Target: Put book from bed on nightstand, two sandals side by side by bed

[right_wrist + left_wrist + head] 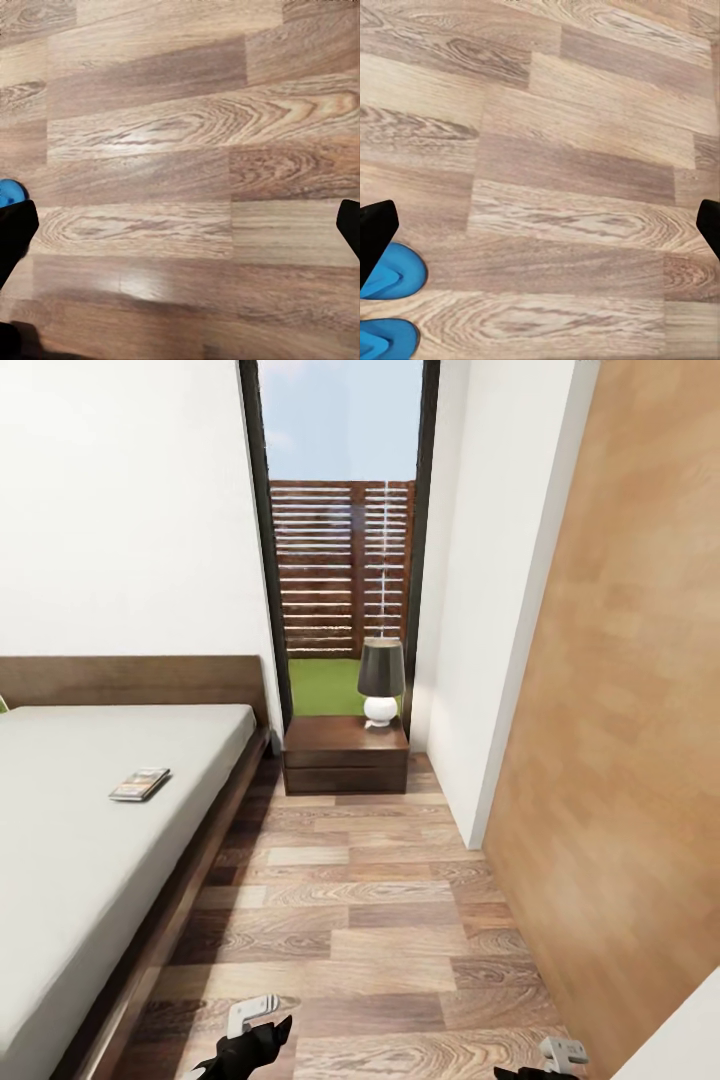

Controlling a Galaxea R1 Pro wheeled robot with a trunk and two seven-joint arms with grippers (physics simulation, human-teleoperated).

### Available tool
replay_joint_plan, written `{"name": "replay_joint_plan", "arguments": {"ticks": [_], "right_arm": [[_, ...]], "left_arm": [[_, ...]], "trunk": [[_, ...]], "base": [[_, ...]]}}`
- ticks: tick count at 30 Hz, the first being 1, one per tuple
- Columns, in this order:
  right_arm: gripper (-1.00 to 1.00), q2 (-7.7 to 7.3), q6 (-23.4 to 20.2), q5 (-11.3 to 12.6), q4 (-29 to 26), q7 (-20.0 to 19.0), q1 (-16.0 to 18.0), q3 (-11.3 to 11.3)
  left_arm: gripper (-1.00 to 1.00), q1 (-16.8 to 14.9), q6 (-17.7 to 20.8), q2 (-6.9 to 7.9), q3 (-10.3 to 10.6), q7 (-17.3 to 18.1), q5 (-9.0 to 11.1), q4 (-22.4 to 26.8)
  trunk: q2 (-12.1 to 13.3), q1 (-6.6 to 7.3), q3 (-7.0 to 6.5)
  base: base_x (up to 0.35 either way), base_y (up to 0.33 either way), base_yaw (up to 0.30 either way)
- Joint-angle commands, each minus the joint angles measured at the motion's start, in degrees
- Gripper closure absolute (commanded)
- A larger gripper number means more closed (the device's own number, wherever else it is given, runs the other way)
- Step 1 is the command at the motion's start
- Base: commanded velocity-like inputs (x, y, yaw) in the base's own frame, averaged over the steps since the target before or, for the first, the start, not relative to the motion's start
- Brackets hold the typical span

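- Book (pixel 140 783) lay flat on the off-white mattress of the bed (pixel 90 830), near the edge that faced the open floor and some way down from the headboard (pixel 130 680).
- We saw the nightstand (pixel 346 755) against the far wall, just beside the head of the bed, under the tall window (pixel 345 550); a lamp (pixel 381 682) with a dark shade and a round white base stood on its top, toward the right side.
- Between the bed and the wooden door (pixel 620 760) on the right ran a strip of wood-plank floor (pixel 370 920).
- At the bottom edge of the head view we found the left gripper (pixel 250 1040) and the right gripper (pixel 550 1060), both low over the floor and well apart from the book.
- In the left wrist view the left gripper's dark fingertips (pixel 375 232) stood at opposite edges of the picture, so its jaws were spread wide with nothing between them but floor.
- Two blue sandals (pixel 390 274) lay close together on the planks beside one fingertip, partly cut off by the picture's edge.
- In the right wrist view the right gripper's fingertips (pixel 15 240) were likewise spread wide and held nothing; a sliver of blue showed by one of them.
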State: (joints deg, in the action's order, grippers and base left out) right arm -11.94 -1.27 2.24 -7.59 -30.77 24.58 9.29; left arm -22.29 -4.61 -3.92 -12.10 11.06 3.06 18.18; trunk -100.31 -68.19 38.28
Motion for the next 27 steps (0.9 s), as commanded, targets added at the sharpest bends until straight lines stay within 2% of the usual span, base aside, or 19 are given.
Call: {"name": "replay_joint_plan", "arguments": {"ticks": [1, 7, 14, 23, 27], "right_arm": [[-1.0, -0.01, -0.13, 0.22, 0.03, -0.26, 0.03, 0.19], [-1.0, -0.01, -0.13, 0.22, 0.03, -0.34, 0.03, 0.2], [-1.0, -0.01, -0.14, 0.22, 0.03, -0.5, 0.03, 0.18], [-1.0, -0.01, -0.13, 0.22, 0.03, -0.48, 0.03, 0.18], [-1.0, -0.01, -0.13, 0.22, 0.03, -0.44, 0.03, 0.18]], "left_arm": [[-1.0, -0.03, -0.05, -0.03, -0.29, 0.36, 0.3, -0.06], [-1.0, -0.03, -0.05, -0.03, -0.29, 0.36, 0.28, -0.04], [-1.0, -0.03, -0.05, 0.02, -0.29, 0.36, 0.33, -0.06], [-1.0, -0.03, -0.13, -0.04, -0.29, 0.36, 0.37, -0.07], [-1.0, -0.03, -0.14, -0.04, -0.29, 0.36, 0.37, -0.07]], "trunk": [[0.39, 0.23, -0.13], [2.8, 1.55, -1.21], [5.6, 3.09, -2.5], [5.6, 3.09, -2.51], [5.6, 3.09, -2.51]], "base": [[0.0, 0.0, 0.0], [0.0, 0.0, -0.046], [0.0, 0.0, -0.181], [0.005, -0.004, -0.025], [0.153, -0.134, -0.001]]}}
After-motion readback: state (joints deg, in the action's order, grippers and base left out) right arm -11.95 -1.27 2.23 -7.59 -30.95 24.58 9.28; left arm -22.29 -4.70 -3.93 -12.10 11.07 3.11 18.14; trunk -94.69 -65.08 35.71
